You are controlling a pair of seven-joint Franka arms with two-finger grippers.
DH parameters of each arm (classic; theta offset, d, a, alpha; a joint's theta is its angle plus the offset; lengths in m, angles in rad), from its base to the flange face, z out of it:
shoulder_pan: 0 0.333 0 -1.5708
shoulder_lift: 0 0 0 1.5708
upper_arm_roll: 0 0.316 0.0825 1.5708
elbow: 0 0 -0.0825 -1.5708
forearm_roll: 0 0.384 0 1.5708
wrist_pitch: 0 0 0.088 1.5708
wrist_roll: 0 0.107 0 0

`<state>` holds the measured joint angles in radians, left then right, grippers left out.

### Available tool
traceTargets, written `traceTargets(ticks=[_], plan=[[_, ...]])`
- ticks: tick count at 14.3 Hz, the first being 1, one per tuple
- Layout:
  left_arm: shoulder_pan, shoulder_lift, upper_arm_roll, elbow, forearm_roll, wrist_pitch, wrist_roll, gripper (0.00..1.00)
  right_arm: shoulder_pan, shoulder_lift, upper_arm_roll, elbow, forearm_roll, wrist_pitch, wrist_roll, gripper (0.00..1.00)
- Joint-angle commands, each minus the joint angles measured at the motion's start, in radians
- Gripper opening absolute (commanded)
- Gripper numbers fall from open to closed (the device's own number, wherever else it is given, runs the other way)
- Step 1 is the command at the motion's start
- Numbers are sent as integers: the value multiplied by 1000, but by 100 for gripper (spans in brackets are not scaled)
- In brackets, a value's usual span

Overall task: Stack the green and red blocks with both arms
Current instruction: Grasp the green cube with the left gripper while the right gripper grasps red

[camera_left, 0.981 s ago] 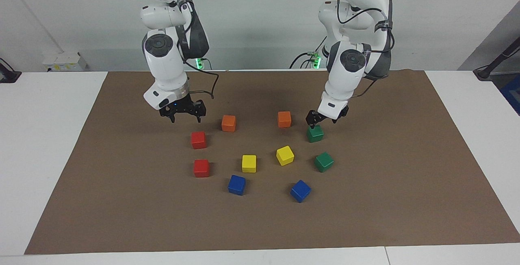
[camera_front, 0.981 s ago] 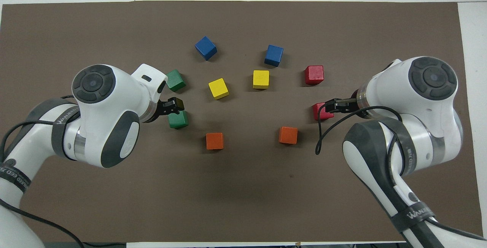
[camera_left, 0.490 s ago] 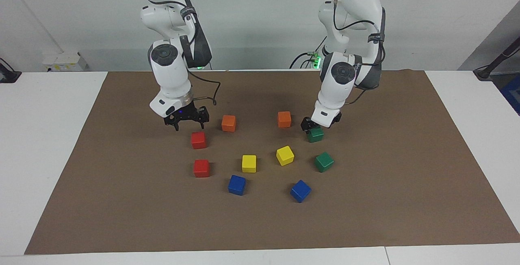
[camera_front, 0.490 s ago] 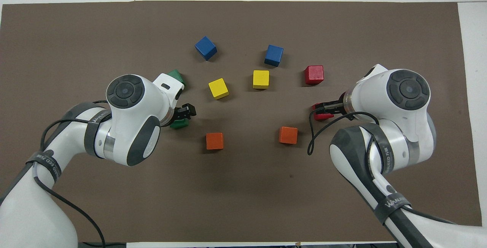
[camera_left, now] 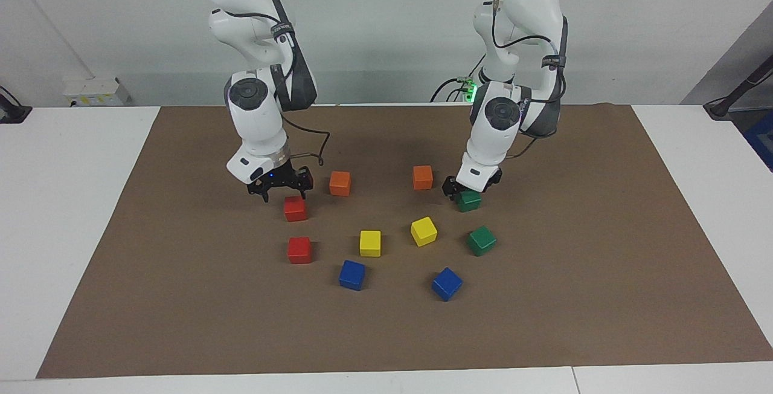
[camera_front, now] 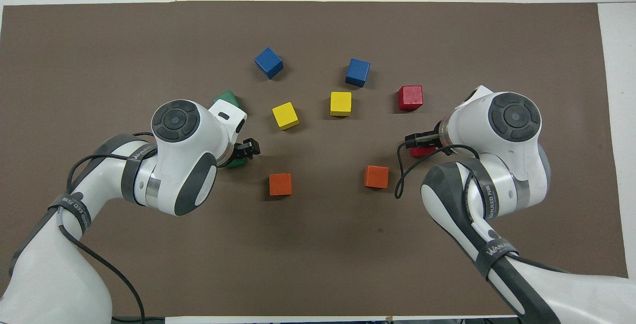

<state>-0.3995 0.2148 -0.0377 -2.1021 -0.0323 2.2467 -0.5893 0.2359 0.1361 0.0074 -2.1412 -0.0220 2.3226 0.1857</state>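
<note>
A white desk [camera_left: 72, 213] carries a brown mat [camera_left: 543, 297] on which ten cubes lie singly, none stacked. Left arm [camera_left: 507, 110] and right arm [camera_left: 259, 110] both reach down onto the mat. The left claw [camera_left: 464, 191] sits low at the nearer green block [camera_left: 469, 202], touching its top edge; its fingers are spread apart. The farther green block [camera_left: 481, 240] lies just beside it, toward the desk's outer edge. The right claw [camera_left: 281, 187], fingers spread apart, hangs over the nearer red block [camera_left: 295, 208], not yet around it. The farther red block [camera_left: 299, 249] rests apart from the nearer one. Between the two pairs lie two orange cubes [camera_left: 340, 183], nearest the robots, two yellow cubes [camera_left: 370, 243] mid-mat, and two blue cubes [camera_left: 352, 275] farthest out.
</note>
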Motion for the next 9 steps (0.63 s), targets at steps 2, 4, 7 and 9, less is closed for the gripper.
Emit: traceTargets(ticks=[2,4,7,9], plan=[[-7,-3,12,-18,-11,19,-9,22,8,23,-3,-14,13,43,-19,100],[1,-8,12,-3,-9,-8,-9,0,9,33,-3,-19,13,70,-18,100],[81,-23,19,94,-5,-161,47,0,9,37,-3,-34,13,109,-22,100],[174,-28,19,140,-4,-229,232,0,9,42,-3,-37,13,110,-20,100]])
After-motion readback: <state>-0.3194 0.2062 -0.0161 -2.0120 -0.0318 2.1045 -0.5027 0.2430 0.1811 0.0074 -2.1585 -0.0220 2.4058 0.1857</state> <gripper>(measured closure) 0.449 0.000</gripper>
